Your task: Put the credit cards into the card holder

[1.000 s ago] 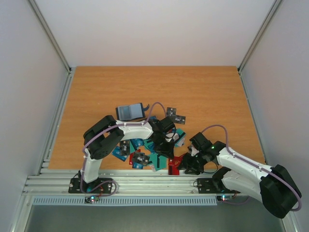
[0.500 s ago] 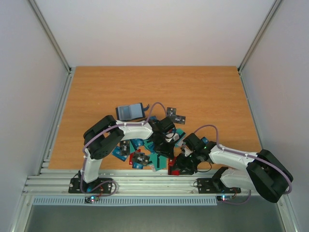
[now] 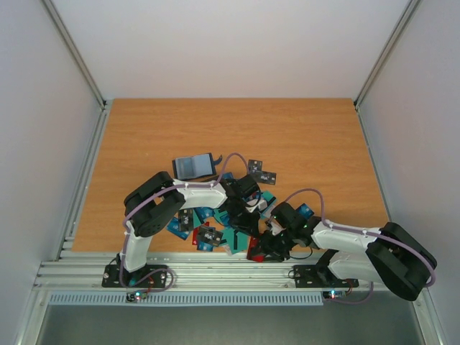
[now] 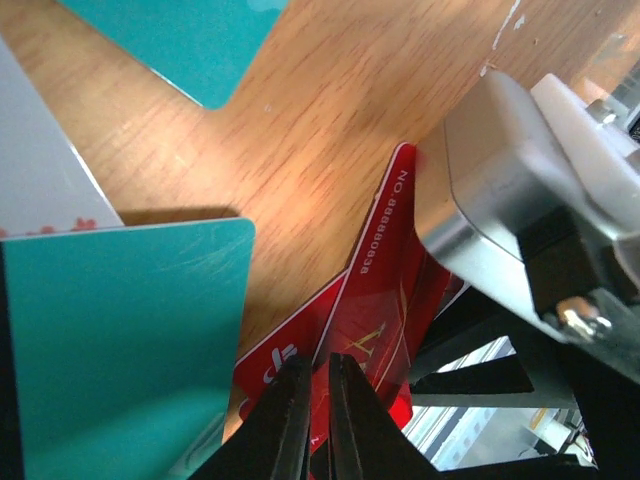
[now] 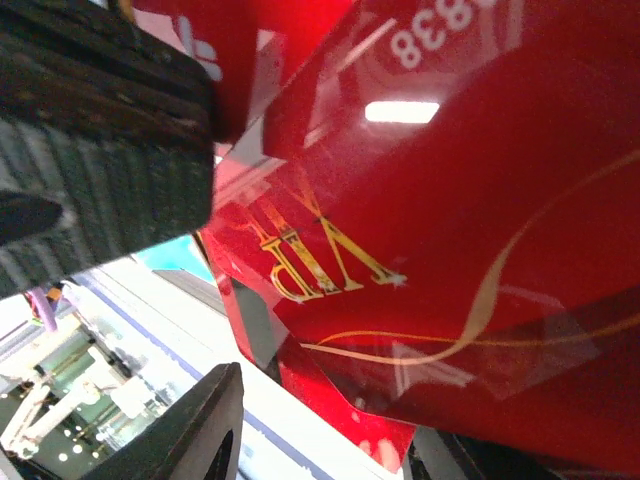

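Credit cards (image 3: 208,228) in teal, blue, black and red lie heaped near the table's front edge. The card holder (image 3: 192,167) lies open behind them, grey-blue inside up. My left gripper (image 3: 250,228) reaches down at the heap's right end. In the left wrist view it (image 4: 318,410) is shut on the edge of a red card with gold lettering (image 4: 385,290), which overlaps a second red card (image 4: 270,368). My right gripper (image 3: 263,248) meets it from the right. Its jaws (image 5: 325,448) stand open on either side of that red card (image 5: 450,200), which is tilted up.
Two black cards (image 3: 261,171) lie apart, right of the holder. A blue card (image 3: 305,210) shows behind the right arm. Metal rails (image 3: 215,272) run just beyond the table's front edge, under the red card. Walls close the table on three sides.
My right arm has swung left and brought its gripper up to the red card beside the left gripper. The left arm has stayed in place.
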